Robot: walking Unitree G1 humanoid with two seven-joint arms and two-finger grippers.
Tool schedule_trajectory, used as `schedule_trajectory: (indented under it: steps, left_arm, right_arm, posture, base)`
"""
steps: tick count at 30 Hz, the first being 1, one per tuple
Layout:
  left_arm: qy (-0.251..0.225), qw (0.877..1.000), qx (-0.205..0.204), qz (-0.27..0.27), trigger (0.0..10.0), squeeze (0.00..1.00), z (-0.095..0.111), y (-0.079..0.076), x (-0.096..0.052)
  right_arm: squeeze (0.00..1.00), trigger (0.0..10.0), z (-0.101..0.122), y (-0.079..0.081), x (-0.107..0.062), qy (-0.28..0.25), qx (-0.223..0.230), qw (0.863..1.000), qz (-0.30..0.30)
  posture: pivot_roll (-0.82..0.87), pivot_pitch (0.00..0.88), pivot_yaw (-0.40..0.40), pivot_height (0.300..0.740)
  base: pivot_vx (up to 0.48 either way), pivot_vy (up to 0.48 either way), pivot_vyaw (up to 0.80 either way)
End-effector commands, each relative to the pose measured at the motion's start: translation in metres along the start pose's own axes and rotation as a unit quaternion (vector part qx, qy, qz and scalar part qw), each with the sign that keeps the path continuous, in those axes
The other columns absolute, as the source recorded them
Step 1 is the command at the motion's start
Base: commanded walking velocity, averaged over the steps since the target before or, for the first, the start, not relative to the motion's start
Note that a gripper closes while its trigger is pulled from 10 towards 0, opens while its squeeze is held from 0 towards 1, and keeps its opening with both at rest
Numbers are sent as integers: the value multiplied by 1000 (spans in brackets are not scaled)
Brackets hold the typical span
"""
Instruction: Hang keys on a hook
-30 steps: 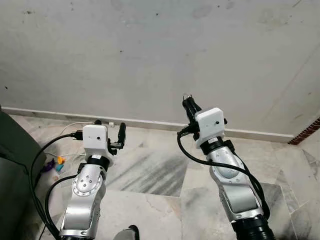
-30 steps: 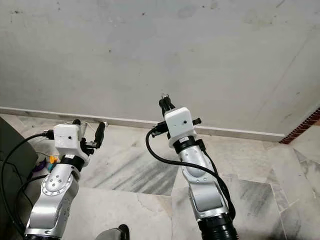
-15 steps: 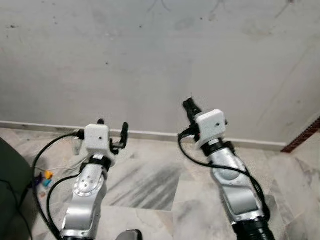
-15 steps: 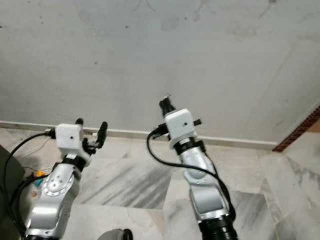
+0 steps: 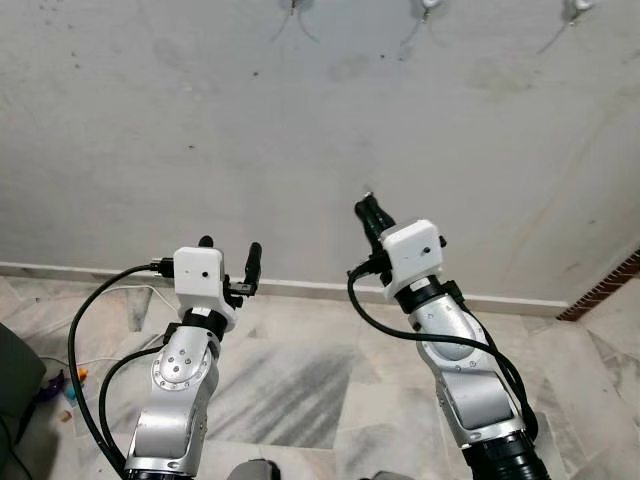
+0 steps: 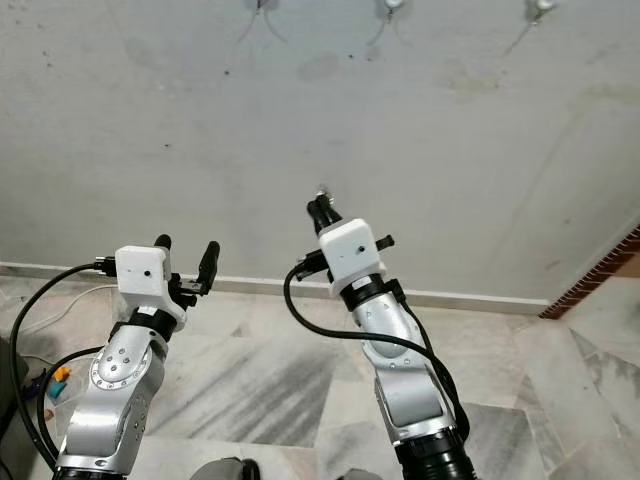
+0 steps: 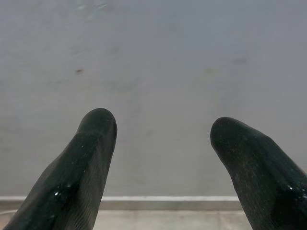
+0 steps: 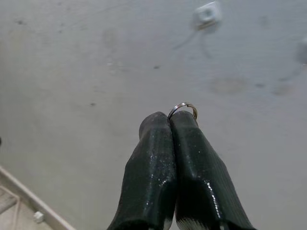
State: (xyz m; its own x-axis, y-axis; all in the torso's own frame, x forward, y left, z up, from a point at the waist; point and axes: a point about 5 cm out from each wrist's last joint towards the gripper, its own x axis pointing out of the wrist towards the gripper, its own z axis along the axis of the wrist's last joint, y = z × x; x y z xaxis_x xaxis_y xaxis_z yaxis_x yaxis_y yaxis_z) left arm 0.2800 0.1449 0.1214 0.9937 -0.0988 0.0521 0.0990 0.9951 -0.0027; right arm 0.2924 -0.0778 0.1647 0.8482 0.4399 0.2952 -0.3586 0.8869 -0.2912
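Three small white hooks sit high on the grey wall, the middle hook [image 5: 428,5] above and to the right of my raised right gripper [image 5: 366,208]. In the right wrist view that gripper [image 8: 170,122] is shut on a silver key ring [image 8: 183,109], whose loop pokes out at the fingertips. One hook [image 8: 207,14] shows beyond it, well apart from the ring. The keys themselves are hidden. My left gripper [image 5: 230,248] is held lower at the left, open with nothing between its fingers [image 7: 96,139], facing the bare wall.
A white baseboard [image 5: 300,288] runs along the wall's foot above a grey marble floor [image 5: 290,380]. Cables and small coloured items [image 5: 70,385] lie at the left beside a dark object [image 5: 12,360]. A brick edge [image 5: 605,290] shows at the right.
The camera has tilted upward, bringing the hooks into view at the top of the wall. The right gripper stays shut on the ring and the left stays open.
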Motion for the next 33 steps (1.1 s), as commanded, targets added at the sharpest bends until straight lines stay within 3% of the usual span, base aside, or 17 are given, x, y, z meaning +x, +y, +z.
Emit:
schedule_trajectory:
  steps: [1,6,33]
  left_arm:
    - [7,1000,4,9,10000,0,-2,7,-2]
    - [8,1000,10,8,10000,0,-3,7,-3]
    - [2,1000,5,16,10000,0,-3,8,-2]
  right_arm:
    - [0,10000,5,5,3,-11,1,1000,10]
    - [0,10000,5,6,4,-13,2,1000,10]
    - [0,10000,4,3,3,-14,-2,1000,5]
  posture:
    - [39,171,16,740]
    - [40,170,15,740]
    - [38,166,14,740]
  base:
    - [319,311,0]
    - [335,304,0]
    - [446,0,0]
